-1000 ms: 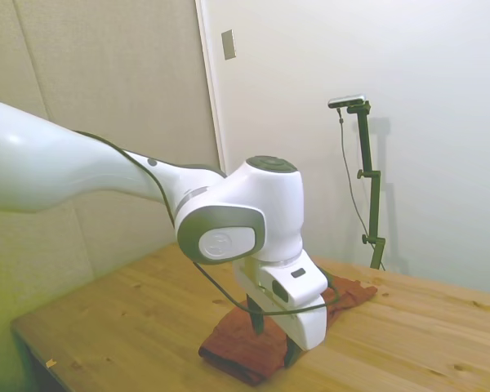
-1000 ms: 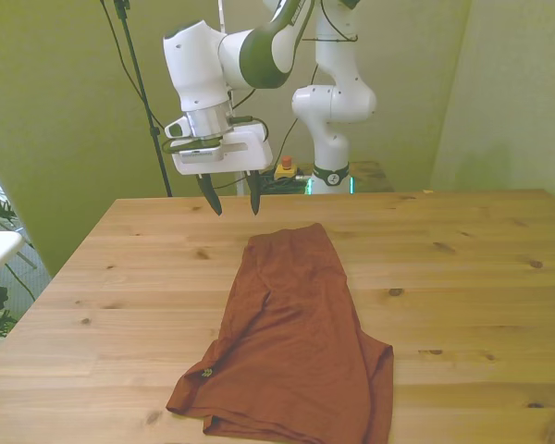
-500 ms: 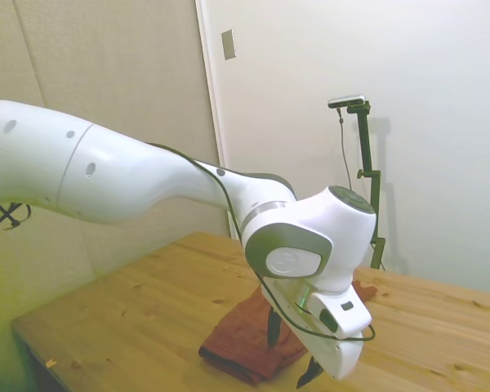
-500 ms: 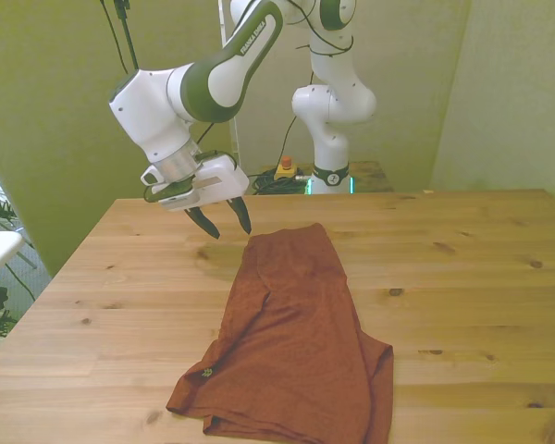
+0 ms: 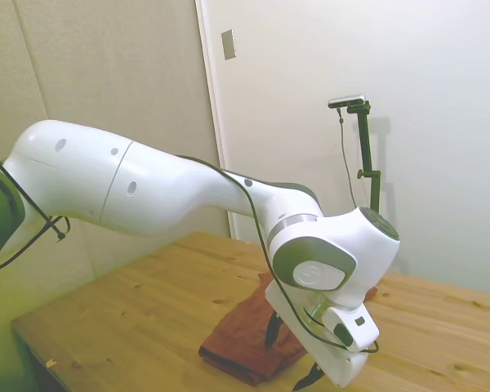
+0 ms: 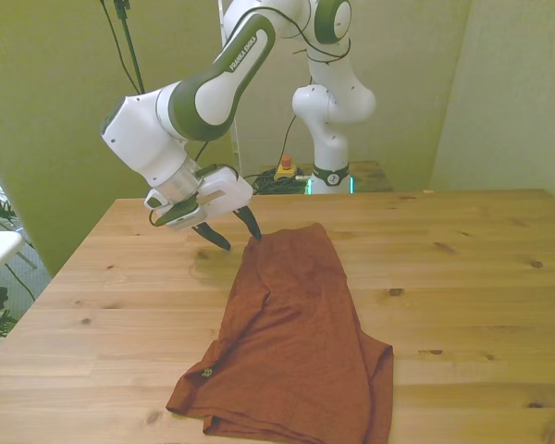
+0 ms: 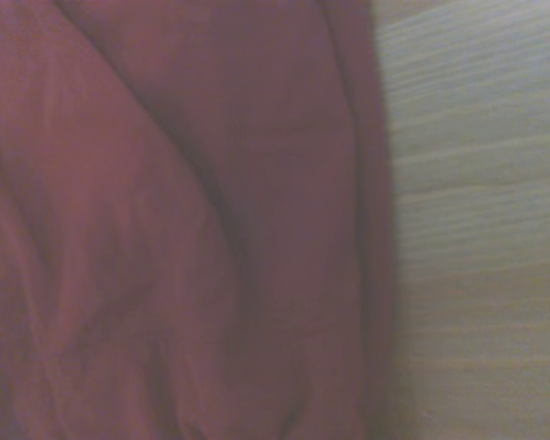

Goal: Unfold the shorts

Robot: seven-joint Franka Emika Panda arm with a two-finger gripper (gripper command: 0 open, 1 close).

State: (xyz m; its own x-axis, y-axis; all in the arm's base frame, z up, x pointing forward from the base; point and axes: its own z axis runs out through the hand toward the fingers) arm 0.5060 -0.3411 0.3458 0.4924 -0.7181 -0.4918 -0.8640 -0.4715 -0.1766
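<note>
The shorts [image 6: 291,342] lie folded over and wrinkled on the table [image 6: 462,277], rust-red, running from mid-table toward the near edge. My fingers [image 6: 252,225] are spread and tilted, empty, hovering low at the far corner of the shorts on the front view's left. Up close, blurred red folds [image 7: 183,220] meet bare wood.

Side and front cameras both take in the table [image 6: 462,277] from afar; the wrist camera looks close, blurred.
</note>
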